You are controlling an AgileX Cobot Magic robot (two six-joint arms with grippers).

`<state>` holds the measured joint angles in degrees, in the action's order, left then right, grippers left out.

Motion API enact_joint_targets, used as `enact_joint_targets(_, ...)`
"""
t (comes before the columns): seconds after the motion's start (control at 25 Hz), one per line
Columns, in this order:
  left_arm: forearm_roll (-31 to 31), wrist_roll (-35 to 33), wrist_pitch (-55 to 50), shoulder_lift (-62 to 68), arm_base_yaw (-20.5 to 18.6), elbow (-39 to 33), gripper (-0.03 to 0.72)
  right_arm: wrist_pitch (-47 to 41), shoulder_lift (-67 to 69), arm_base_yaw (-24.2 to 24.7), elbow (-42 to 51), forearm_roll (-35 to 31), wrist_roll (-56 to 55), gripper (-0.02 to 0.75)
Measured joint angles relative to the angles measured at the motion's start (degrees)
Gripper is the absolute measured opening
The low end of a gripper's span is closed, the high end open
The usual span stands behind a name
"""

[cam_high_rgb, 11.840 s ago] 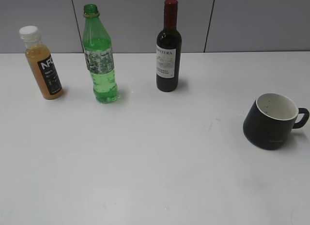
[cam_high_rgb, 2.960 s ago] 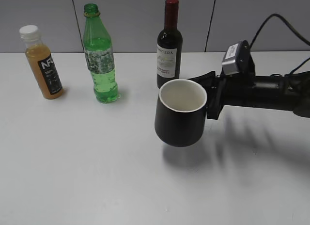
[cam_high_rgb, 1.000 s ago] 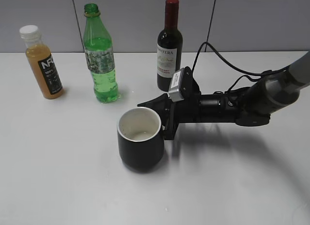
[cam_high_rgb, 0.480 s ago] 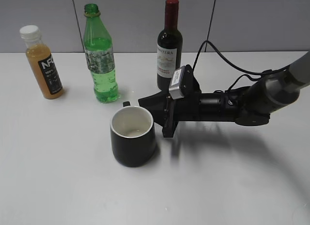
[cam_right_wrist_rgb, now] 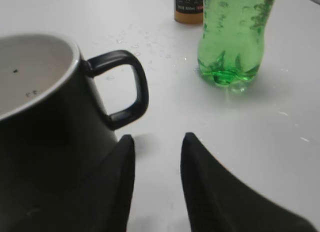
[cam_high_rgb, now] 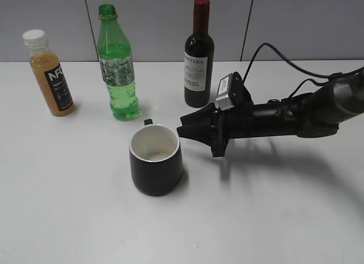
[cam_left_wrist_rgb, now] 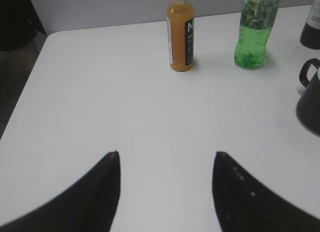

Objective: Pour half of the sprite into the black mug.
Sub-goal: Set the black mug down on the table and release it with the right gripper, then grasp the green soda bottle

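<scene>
The sprite, a green bottle without a cap, stands upright at the back left and also shows in the wrist views. The black mug stands upright on the table in front of it, its handle towards the back. My right gripper hovers just right of the mug's rim, open, with nothing between its fingers; the handle lies just beyond the tips. My left gripper is open over bare table, far from the bottles, and is out of the exterior view.
An orange juice bottle with a white cap stands left of the sprite. A dark wine bottle stands behind my right arm. The white table ends on the left at a rounded edge.
My right gripper has opened and let go of the mug's handle, then drawn back to the right. The mug now stands free on the table. The left gripper has not moved.
</scene>
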<state>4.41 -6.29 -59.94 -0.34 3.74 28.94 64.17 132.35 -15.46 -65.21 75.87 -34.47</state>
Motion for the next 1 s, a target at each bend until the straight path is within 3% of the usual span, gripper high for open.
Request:
enact_joint_targets(0.12,0.0,0.0,0.0,0.0,0.0,0.0,0.448,-3.1,-2.9,2.6,0.1,4.1,-5.3,0.284)
enact_joint_targets(0.36,0.0,0.0,0.0,0.0,0.0,0.0,0.448,-12.8,-10.0,7.6,0.1,13.3,-15.9,0.436)
enact_joint_targets(0.56,0.0,0.0,0.0,0.0,0.0,0.0,0.448,-28.2,-16.8,8.1,0.1,17.8,-22.6,0.585)
enact_joint_targets(0.68,0.0,0.0,0.0,0.0,0.0,0.0,0.448,-42.3,-20.8,8.1,0.1,18.1,-28.3,0.617)
enact_joint_targets(0.84,0.0,0.0,0.0,0.0,0.0,0.0,0.448,-59.9,-25.7,8.1,0.2,12.9,-32.5,0.627)
enact_joint_targets(1.0,0.0,0.0,0.0,0.0,0.0,0.0,0.448,-75.3,-28.9,8.1,-0.3,-1.1,-27.2,0.626)
